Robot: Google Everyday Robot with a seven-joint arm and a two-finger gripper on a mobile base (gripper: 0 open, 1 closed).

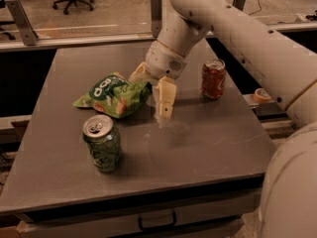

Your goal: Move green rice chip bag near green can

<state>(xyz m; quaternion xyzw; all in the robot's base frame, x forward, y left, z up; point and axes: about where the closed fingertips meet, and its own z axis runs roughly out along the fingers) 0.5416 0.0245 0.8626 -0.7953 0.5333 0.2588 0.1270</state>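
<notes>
**A:** Where do we find the gripper?

**B:** We find the gripper [148,97] low over the middle of the grey table [213,143]. It sits at the end of the white arm [233,29], which reaches in from the upper right.

**A:** What state do we record for its fingers [165,100]?

**B:** We record them as spread wide. One finger points down at the tabletop on the near side. The other sits on the far side, just behind the bag's upper right edge. The right end of the green rice chip bag [111,95] lies between them, and we see nothing clamped. We cannot tell whether either finger touches the foil.

**A:** Where do we place the bag?

**B:** It lies on the table, left of centre, with its white lettering facing up and its right end at the gripper.

**A:** And the green can?

**B:** The green can [102,144] stands upright toward the front left of the table. It is in front of the bag and near it, but not touching. A strip of bare tabletop shows between them.

**A:** What else do we list?

**B:** An orange-red can [213,78] stands upright to the right of the gripper, well apart from the bag. A roll of tape [261,94] sits beyond the table's right edge. A drawer handle [156,221] shows below the front edge.
</notes>
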